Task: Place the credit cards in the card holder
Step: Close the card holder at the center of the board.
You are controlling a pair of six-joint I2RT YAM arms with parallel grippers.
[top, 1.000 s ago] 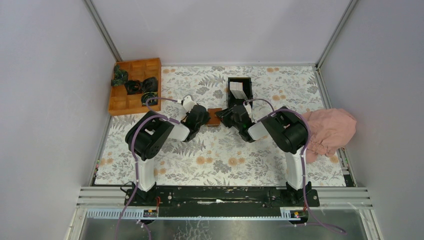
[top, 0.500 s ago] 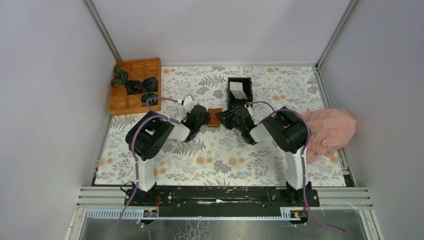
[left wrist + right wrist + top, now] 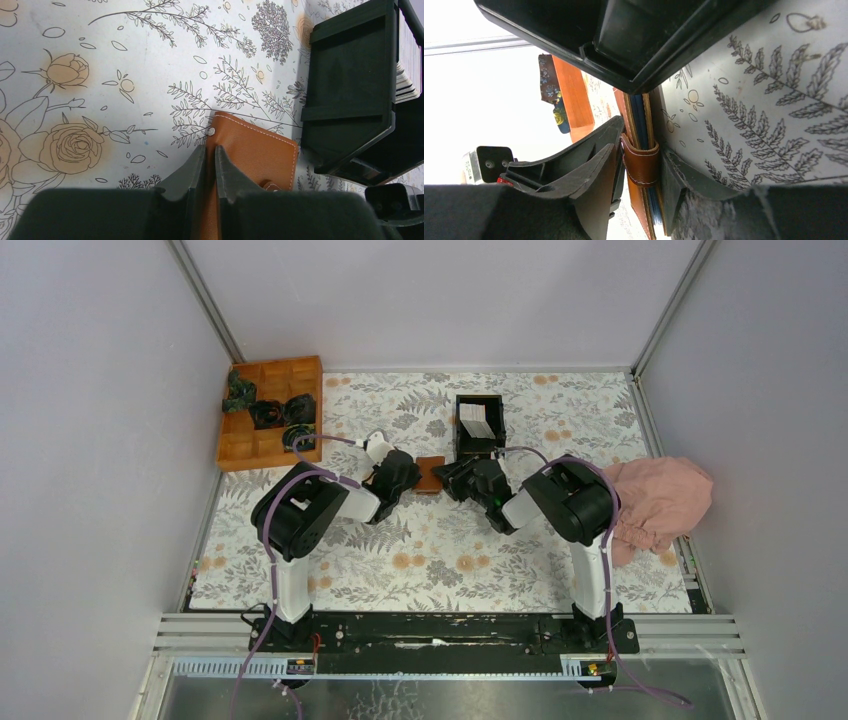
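Floral-print covering spreads over the table (image 3: 440,560), and the brown card holder (image 3: 430,473) lies near the middle of it, between the two arms and just in front of the black box (image 3: 495,400). The cards (image 3: 477,421) stand as a pale stack inside that box. None is in the card holder as far as can be seen.

The left gripper (image 3: 210,162) has its jaws drawn to a narrow slit, and the card holder's (image 3: 255,155) left edge runs into that slit. I take it to be pinching that edge to pin the thing in place, though the contact itself is hidden. The right gripper (image 3: 640,167) is partly open astride the thickness of the card holder (image 3: 644,125), one finger by each face, right at the brown strap (image 3: 642,164) that wraps its edge. Working from both sides looks like preparation for pulling the covers apart so that the pockets can be reached.

From above, the card holder's long axis seems to run from near to far, with its short span bridging the grippers. The strapped edge, where layers of brown, blue and tan show, faces the right arm. The opposite edge faces the left arm. It looks folded shut, so opening it would come before fetching any card.
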